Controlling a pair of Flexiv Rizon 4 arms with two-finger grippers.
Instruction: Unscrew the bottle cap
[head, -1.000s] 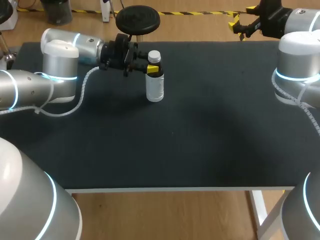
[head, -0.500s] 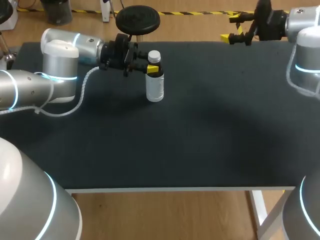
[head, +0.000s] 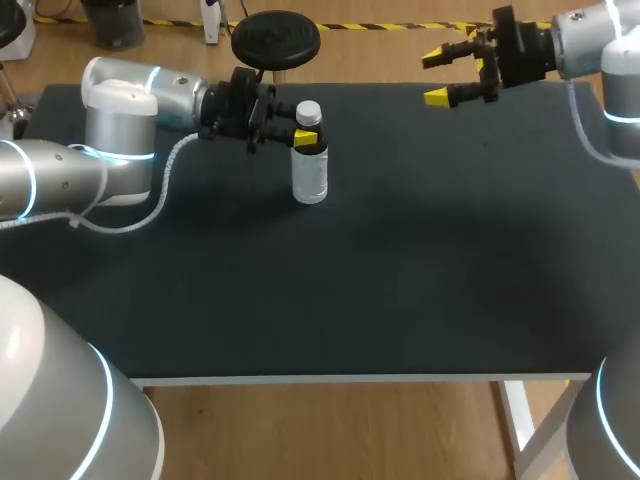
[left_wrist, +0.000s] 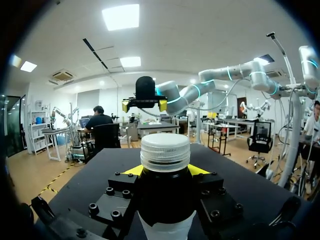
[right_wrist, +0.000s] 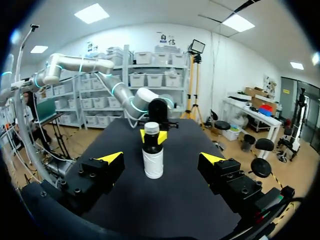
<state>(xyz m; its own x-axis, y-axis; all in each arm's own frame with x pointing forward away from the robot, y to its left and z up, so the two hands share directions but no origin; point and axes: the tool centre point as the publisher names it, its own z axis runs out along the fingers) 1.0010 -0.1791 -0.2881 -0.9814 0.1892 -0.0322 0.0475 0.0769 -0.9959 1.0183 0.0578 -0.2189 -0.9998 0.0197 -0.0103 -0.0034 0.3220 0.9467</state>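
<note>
Standing bottle: our small dark, white-labelled bottle (head: 310, 175), upright on the black table (head: 400, 260), near the middle.
Cap: its ribbed white cap (head: 308, 112) sits on top, untouched.
Left arm: our left gripper (head: 306, 136) stays clamped on the bottle's neck.
Right arm: our right gripper (head: 436, 77), fingers wide apart, has swung in toward the bottle; cap grasp likely next.

Nothing legible
The bottle (head: 310, 165) carries a white label (head: 310, 182), but no print on it can be read.
</note>
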